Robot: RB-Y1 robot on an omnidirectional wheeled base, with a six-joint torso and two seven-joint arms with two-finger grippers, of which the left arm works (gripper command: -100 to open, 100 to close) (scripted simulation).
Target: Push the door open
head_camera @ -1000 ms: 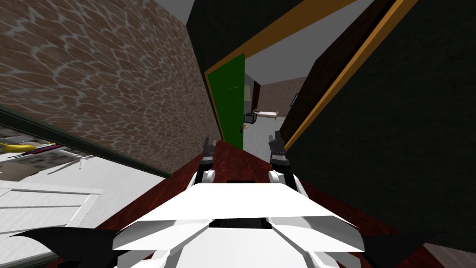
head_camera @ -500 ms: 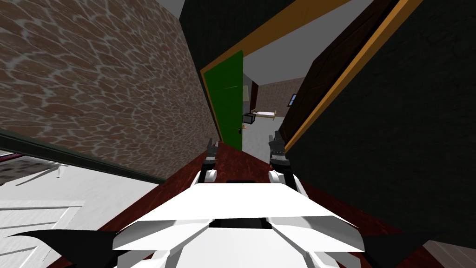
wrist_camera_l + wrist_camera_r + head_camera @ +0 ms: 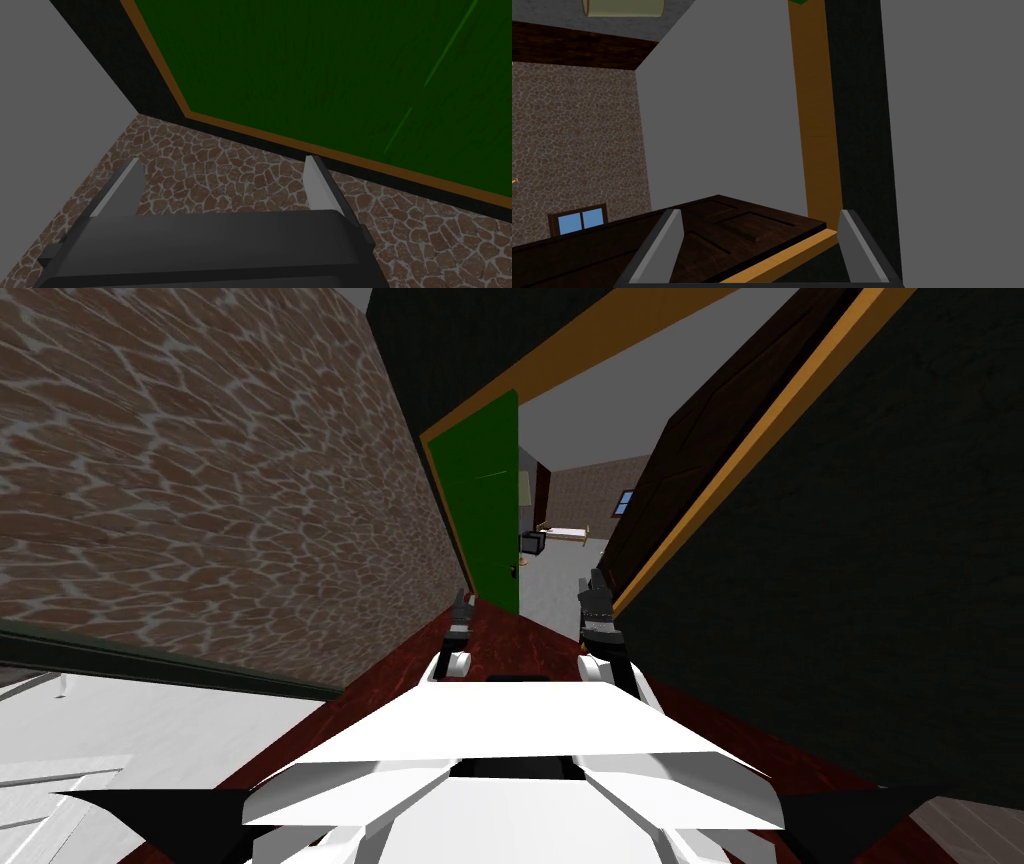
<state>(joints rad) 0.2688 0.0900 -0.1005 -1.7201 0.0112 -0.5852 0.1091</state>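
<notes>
A green door point(image 3: 485, 508) stands ajar in an orange-trimmed doorway point(image 3: 600, 328) ahead, with a small dark handle point(image 3: 515, 571) at its free edge. My left gripper point(image 3: 462, 606) is low in front of the green door's foot, open and holding nothing. In the left wrist view the left gripper point(image 3: 222, 185) points at a stone-patterned wall beside the green door point(image 3: 325, 65). My right gripper point(image 3: 595, 588) is open by a dark brown door point(image 3: 690, 458) on the right. The right wrist view shows the right gripper point(image 3: 762, 240) before that dark brown door point(image 3: 712, 235).
A stone-patterned wall point(image 3: 200, 488) runs close along my left, and a dark wall point(image 3: 880, 548) along my right. The floor point(image 3: 520, 648) under me is dark red. Through the gap lie a bed point(image 3: 565, 531) and a dark box point(image 3: 532, 543).
I have moved forward and turned a little: the left wall and white area slid left and down, and a yellow object left the view. My left gripper shifted right toward the green door.
</notes>
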